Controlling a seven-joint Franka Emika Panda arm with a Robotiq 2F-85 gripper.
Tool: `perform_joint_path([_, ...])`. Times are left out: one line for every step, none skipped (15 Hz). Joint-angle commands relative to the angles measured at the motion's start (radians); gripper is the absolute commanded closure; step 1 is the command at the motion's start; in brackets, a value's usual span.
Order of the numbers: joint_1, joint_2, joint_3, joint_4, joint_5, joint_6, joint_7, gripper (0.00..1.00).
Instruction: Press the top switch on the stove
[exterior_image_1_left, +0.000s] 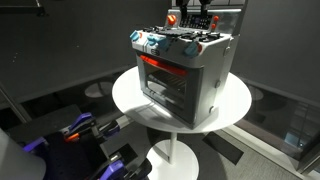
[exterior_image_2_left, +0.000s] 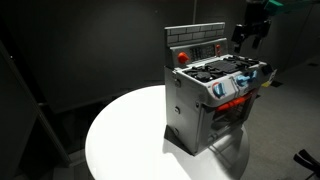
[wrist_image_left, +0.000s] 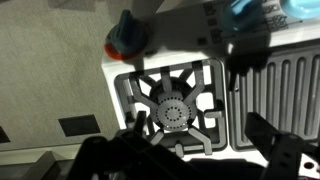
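The small grey toy stove stands on a round white table and shows in both exterior views. It has a red-orange oven handle and blue-and-white front knobs. Its upright back panel carries a red button and dark controls. My gripper hovers above the stove top near the back panel, fingers apart and empty; it also shows in an exterior view. In the wrist view the gripper looks down on a grey burner and a blue knob.
The white table stands on a pedestal foot. Dark equipment with blue and purple parts lies low beside the table. Dark curtains surround the scene.
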Motion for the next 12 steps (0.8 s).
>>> perform_joint_path([-0.008,-0.09,0.019,-0.056,0.04,-0.095,-0.043,0.0])
perform_joint_path([-0.008,-0.106,0.023,-0.065,0.049,-0.115,-0.048,0.0])
perform_joint_path([-0.008,-0.119,0.026,-0.072,0.056,-0.13,-0.052,0.0])
perform_joint_path([-0.008,-0.128,0.029,-0.077,0.063,-0.142,-0.056,0.0])
perform_joint_path([-0.009,-0.134,0.031,-0.081,0.062,-0.145,-0.059,0.0])
perform_joint_path([-0.009,-0.137,0.033,-0.082,0.065,-0.15,-0.065,0.0])
perform_joint_path([-0.011,-0.106,0.036,-0.061,0.04,-0.133,-0.031,0.0])
perform_joint_path([-0.011,-0.112,0.038,-0.065,0.041,-0.137,-0.035,0.0])
perform_joint_path([-0.011,-0.114,0.038,-0.067,0.041,-0.138,-0.038,0.0])
perform_joint_path([-0.011,-0.114,0.038,-0.069,0.041,-0.138,-0.039,0.0])
perform_joint_path([-0.011,-0.114,0.038,-0.07,0.041,-0.138,-0.04,0.0])
perform_joint_path([-0.011,-0.114,0.038,-0.071,0.041,-0.138,-0.04,0.0])
